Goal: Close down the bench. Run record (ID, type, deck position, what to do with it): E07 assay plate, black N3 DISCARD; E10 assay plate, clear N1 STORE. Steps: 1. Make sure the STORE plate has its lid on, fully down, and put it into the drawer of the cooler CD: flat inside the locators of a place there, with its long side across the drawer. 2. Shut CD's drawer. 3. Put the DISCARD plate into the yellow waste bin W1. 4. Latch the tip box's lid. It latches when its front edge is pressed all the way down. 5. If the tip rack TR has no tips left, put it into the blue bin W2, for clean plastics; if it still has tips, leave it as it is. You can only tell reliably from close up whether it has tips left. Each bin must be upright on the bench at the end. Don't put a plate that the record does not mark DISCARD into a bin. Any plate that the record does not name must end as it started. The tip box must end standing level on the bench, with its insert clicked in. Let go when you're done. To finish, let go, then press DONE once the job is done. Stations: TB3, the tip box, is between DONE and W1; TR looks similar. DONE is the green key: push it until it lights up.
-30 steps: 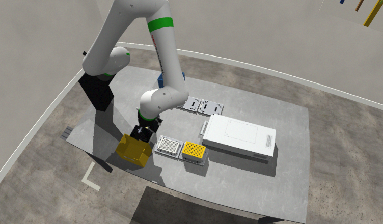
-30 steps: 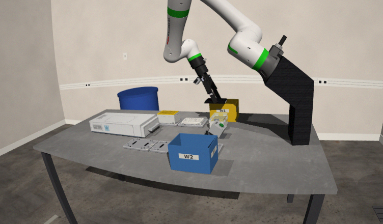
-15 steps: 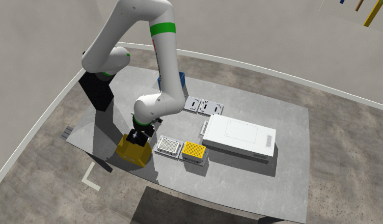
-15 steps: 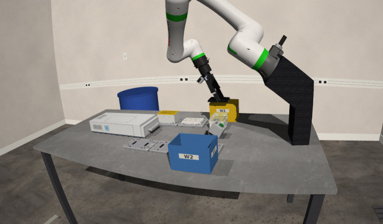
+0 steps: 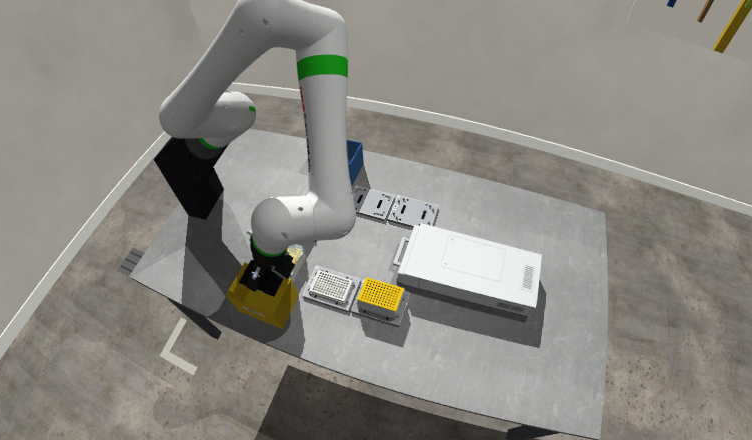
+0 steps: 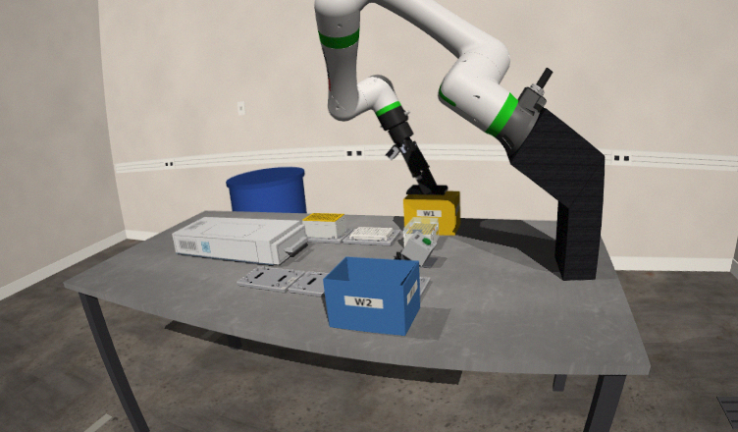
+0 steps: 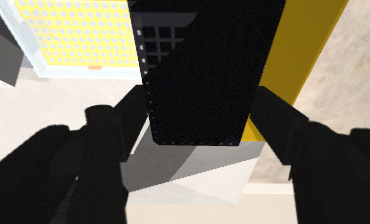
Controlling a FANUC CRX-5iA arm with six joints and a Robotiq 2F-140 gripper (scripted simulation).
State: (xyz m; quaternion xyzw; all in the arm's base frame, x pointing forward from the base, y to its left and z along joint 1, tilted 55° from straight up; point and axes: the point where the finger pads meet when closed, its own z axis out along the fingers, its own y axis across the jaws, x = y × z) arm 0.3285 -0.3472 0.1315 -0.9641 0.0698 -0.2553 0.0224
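My gripper is clamped on the black assay plate, one finger pressing its left edge and the other its right edge, with the plate's well grid faintly visible near its far end in the wrist view. I hold the plate over the mouth of the yellow waste bin W1, which stands upright on the bench at its near left part; from the exterior view the plate sits right at the bin's rim, though I cannot tell whether it touches it. Just beyond the plate in the wrist view lies the tip box with its yellow insert. In the top view, to the right of the bin, stand a white rack and then a yellow-topped box, each on its own plate, with the white cooler further right, its drawer closed. The blue bin W2 stands upright at the far side of the bench, beside two grey deck plates.
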